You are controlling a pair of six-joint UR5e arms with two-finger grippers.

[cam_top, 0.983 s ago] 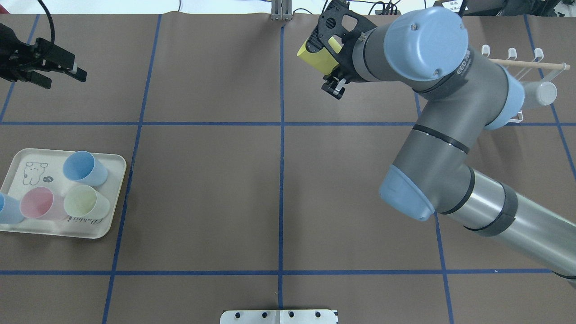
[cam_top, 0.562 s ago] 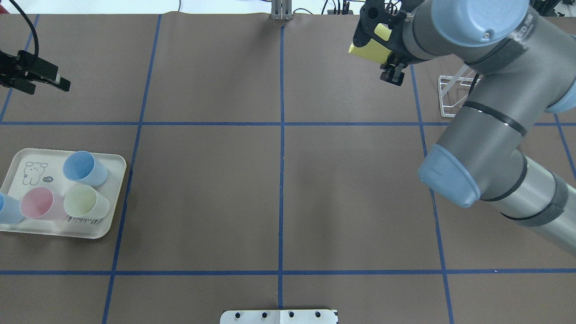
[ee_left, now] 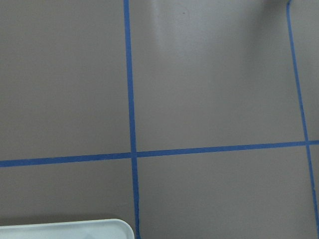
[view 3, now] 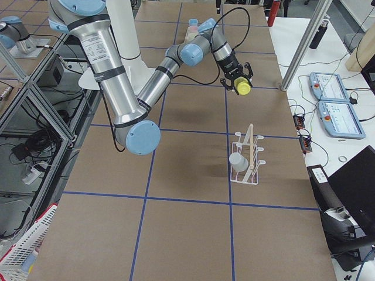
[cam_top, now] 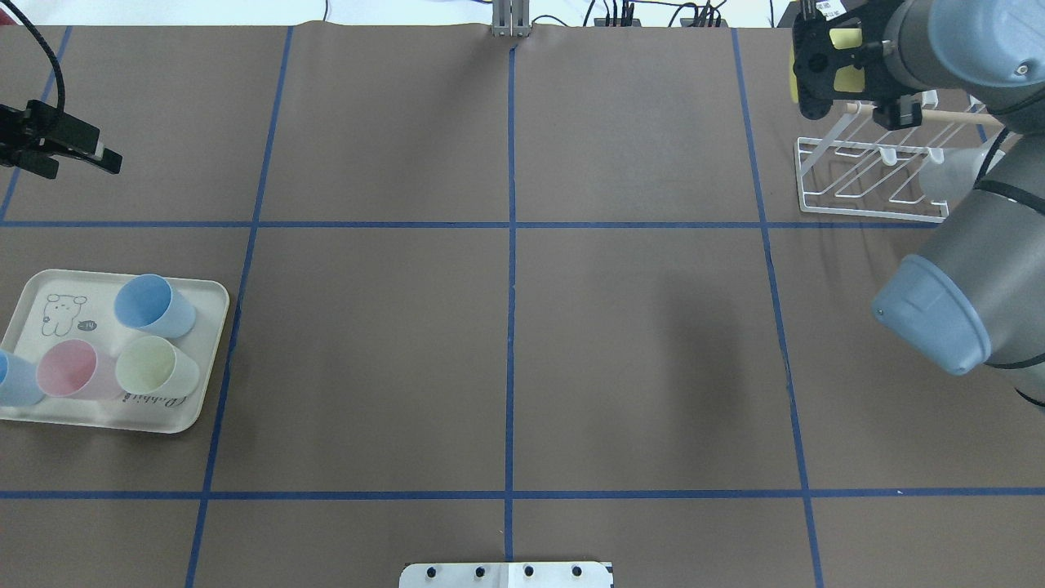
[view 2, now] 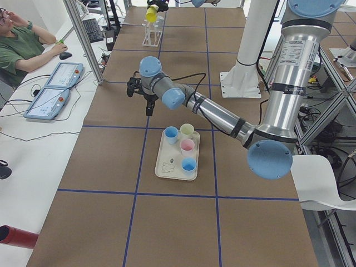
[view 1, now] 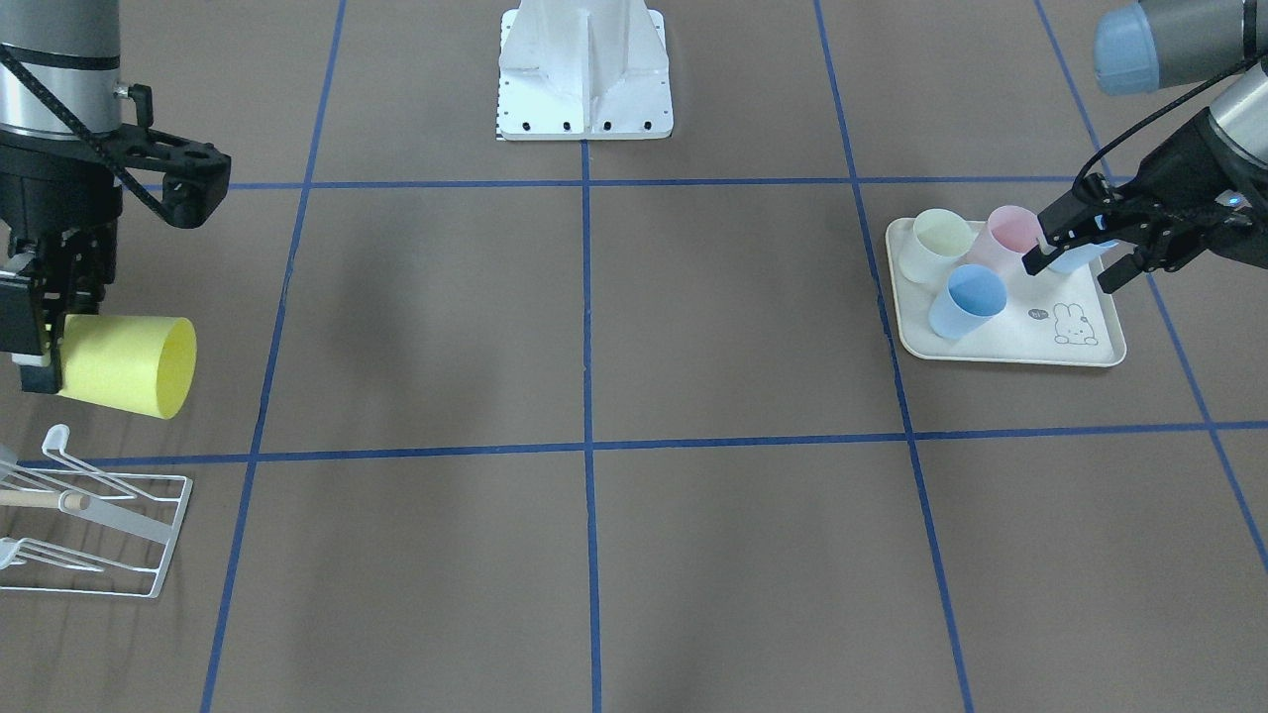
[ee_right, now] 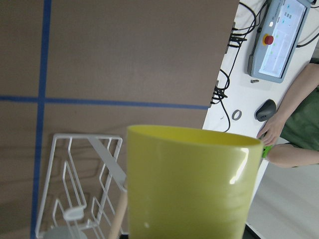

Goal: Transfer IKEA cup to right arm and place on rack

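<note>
My right gripper [cam_top: 851,75] is shut on a yellow cup [cam_top: 849,79]. It holds the cup on its side in the air, over the far end of the white wire rack [cam_top: 865,175]. In the front-facing view the cup [view 1: 124,364] hangs from the right gripper [view 1: 38,342] just above the rack [view 1: 109,535], mouth toward the table's middle. The right wrist view shows the cup [ee_right: 192,184] close up with the rack [ee_right: 75,199] below it. My left gripper [cam_top: 86,163] is open and empty at the far left, above the tray's far side [view 1: 1072,272].
A cream rabbit tray [cam_top: 49,418] at the left holds blue, pink and green cups [cam_top: 155,366]. A pale translucent cup [cam_top: 947,175] sits on the rack. My right arm's elbow [cam_top: 939,318] overhangs the table's right side. An operator sits beyond the far edge [view 2: 22,47].
My right arm has swung to the right with the yellow cup, from near the back centre to over the rack. My left gripper has drawn back slightly to the left.
</note>
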